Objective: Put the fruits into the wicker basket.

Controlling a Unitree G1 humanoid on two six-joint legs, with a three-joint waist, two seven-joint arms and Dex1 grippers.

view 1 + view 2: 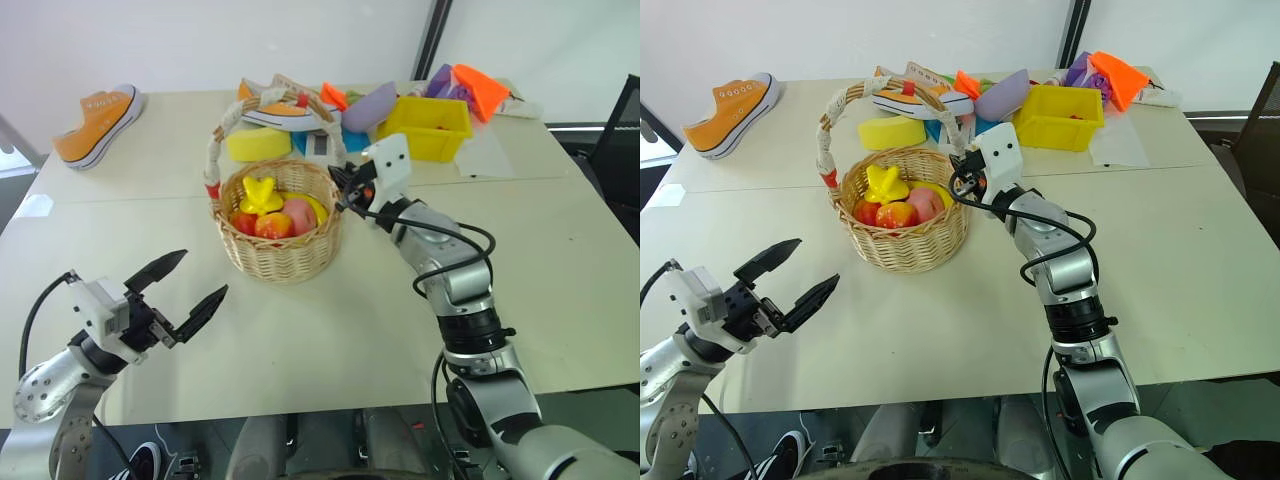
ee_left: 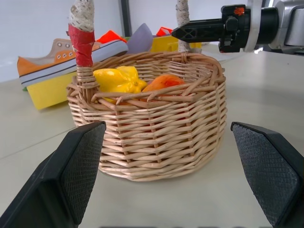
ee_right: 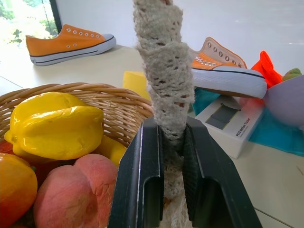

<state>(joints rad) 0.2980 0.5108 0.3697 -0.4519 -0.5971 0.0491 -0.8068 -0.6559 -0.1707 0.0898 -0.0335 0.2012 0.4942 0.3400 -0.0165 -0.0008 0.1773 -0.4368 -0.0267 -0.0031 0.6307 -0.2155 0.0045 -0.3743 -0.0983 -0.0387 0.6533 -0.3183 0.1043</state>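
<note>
A broad, pale beige table (image 1: 300, 330) with a smooth matte top fills most of the scene, a thin seam crossing it from side to side. Behind it stands a plain white wall (image 1: 250, 40), split by a dark vertical post (image 1: 432, 40). A black chair (image 1: 620, 130) shows at the right edge. Soft, even light falls everywhere.

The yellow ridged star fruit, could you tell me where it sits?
The yellow ridged star fruit lies atop other fruit in the round wicker basket, toward its handle's red-wrapped end.
</note>
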